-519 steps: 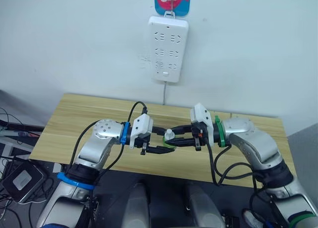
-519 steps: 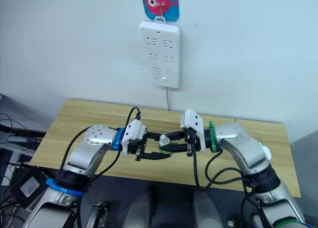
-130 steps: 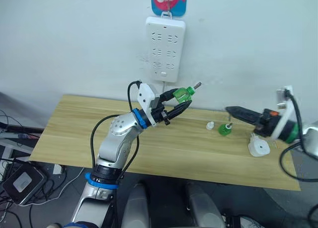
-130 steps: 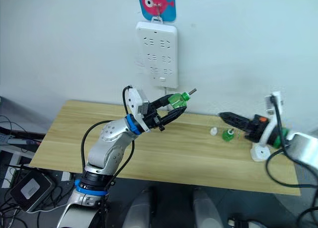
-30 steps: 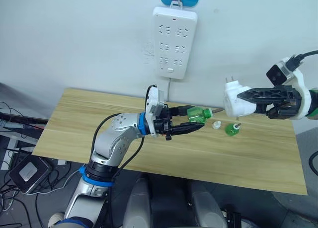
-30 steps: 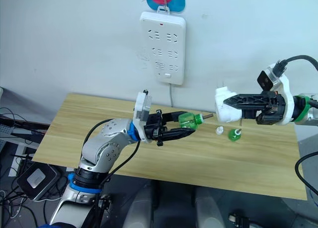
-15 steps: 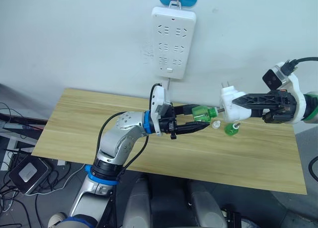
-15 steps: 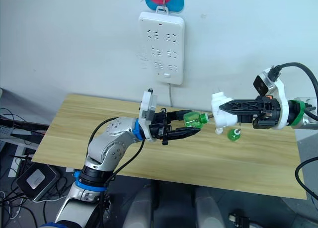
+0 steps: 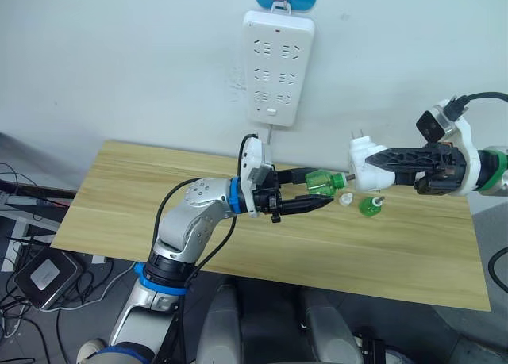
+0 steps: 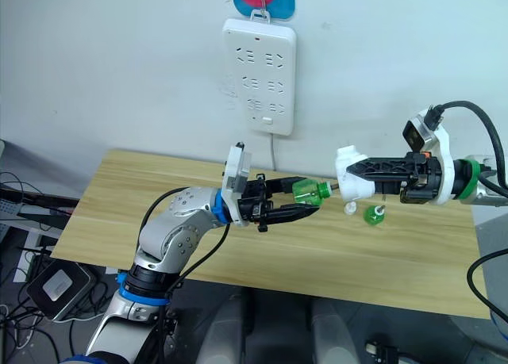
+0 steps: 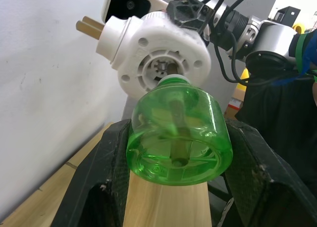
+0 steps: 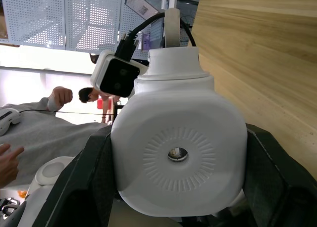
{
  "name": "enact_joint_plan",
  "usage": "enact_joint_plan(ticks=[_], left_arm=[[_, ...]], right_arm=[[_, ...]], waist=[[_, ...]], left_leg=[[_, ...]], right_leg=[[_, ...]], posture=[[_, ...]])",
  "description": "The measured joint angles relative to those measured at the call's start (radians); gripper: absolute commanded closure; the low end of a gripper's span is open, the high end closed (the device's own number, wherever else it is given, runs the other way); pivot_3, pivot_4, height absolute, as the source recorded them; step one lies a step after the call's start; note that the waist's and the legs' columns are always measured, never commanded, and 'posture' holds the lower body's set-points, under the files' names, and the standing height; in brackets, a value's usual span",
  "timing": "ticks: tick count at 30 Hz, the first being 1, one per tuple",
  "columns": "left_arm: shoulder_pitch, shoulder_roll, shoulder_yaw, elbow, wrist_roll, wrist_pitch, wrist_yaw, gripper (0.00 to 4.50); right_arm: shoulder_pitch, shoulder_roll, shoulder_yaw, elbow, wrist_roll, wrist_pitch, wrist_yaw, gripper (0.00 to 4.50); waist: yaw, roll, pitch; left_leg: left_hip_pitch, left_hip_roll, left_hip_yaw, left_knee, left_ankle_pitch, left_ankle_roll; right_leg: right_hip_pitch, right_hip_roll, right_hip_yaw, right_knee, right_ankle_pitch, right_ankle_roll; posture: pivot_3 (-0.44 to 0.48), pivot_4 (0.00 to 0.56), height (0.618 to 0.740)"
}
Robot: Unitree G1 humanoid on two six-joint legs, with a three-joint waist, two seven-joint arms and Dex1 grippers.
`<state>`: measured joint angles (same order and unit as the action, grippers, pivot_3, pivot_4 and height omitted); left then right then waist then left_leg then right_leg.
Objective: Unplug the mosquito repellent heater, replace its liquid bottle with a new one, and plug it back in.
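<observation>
My right gripper [image 9: 382, 159] is shut on the mosquito repellent heater [image 9: 366, 164], a white dome held above the table with its plug prongs pointing toward the wall. My left gripper [image 9: 318, 189] is shut on a green liquid bottle [image 9: 320, 181], held level with its neck aimed at the heater's underside. The bottle's wick tip sits at the heater's round socket [image 11: 168, 68]. The bottle's base [image 11: 179, 138] faces the left wrist camera, and the heater's vented top [image 12: 178, 153] faces the right wrist camera. Another green bottle [image 9: 367, 207] stands on the wooden table [image 9: 159, 213], with a small white cap [image 9: 345, 199] beside it.
A long white power strip [image 9: 277, 57] hangs on the wall above the table's back edge, its cord running down behind the table. Cables and a dark box [image 9: 36, 273] lie on the floor to the left. A person [image 12: 34, 133] shows in the background of the right wrist view.
Over the last second my left gripper carried the green bottle rightward and my right gripper brought the heater leftward, closing the gap until the wick reached the heater's underside.
</observation>
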<state>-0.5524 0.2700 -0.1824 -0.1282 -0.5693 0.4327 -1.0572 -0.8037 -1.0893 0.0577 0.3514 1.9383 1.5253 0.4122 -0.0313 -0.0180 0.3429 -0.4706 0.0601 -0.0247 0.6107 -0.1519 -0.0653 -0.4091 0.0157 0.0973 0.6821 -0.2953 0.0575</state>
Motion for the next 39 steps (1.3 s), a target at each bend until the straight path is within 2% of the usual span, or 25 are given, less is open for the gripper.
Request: enact_joint_plan(ticks=[39], left_arm=[[-0.040, -0.009, 0.005, 0.039, 0.009, -0.027, 0.002, 2.22]], right_arm=[[0.015, -0.013, -0.017, -0.020, 0.006, -0.001, 0.018, 1.52]], waist=[[0.001, 0.000, 0.000]], left_leg=[[0.000, 0.000, 0.000, 0.002, 0.000, 0.000]], right_leg=[[0.000, 0.000, 0.000, 0.003, 0.000, 0.000]], posture=[[-0.009, 0.312, 0.740]])
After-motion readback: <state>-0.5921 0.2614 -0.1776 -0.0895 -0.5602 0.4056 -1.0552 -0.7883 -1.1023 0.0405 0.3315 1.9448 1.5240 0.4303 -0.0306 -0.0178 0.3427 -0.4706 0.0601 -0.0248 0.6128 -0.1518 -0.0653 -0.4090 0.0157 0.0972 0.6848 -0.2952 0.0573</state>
